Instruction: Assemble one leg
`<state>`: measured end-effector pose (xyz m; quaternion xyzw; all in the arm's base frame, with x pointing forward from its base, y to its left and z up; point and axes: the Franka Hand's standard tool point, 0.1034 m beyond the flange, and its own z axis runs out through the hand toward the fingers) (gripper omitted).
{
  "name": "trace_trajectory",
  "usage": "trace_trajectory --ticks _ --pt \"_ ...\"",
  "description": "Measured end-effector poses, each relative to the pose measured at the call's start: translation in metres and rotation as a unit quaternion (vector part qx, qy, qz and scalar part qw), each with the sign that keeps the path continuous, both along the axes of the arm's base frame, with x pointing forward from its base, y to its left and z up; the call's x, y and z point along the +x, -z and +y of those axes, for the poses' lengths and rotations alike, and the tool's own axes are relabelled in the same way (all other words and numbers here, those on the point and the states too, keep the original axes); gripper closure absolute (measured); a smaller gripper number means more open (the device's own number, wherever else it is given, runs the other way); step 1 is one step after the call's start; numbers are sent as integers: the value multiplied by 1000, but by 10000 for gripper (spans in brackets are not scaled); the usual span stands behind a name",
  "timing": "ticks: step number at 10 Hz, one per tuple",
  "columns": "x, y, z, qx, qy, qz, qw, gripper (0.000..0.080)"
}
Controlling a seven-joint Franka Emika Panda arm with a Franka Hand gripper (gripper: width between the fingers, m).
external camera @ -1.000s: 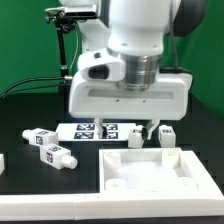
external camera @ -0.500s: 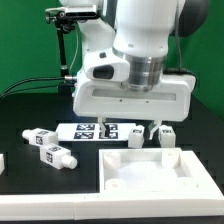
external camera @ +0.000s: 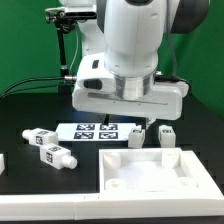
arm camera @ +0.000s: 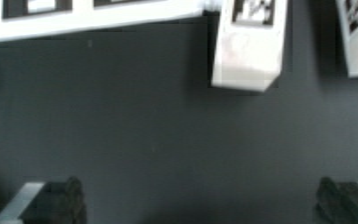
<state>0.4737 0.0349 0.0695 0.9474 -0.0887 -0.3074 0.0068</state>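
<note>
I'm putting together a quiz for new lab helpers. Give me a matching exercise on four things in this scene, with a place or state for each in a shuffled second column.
Things:
1. gripper
2. marker board
3. square panel
4. leg nearest the camera

Places or states:
A. lying on its side, at the exterior view's left
B. flat under the arm, showing several tags
C. open, holding nothing
D. flat in the foreground, at the exterior view's right

Pairs: 1-C, 2-B, 3-D, 4-A

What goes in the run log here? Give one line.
gripper: open, empty | leg: beside marker board, ungrasped | panel: no leg fitted
</note>
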Motion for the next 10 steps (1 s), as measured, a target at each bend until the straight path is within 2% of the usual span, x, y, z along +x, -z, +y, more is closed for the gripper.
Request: trace_trajectory --ticks 1,3,6,8,9,10 --pt "0 -2 0 11 18 33 999 151" --pt "0 -5 0 7 6 69 998 151" --pt "3 -1 -1 5 7 65 998 151" --pt "-14 11 17 28 51 86 995 151" --pt "-20 13 21 44 62 101 992 151" --pt "-23 15 19 48 62 106 991 151"
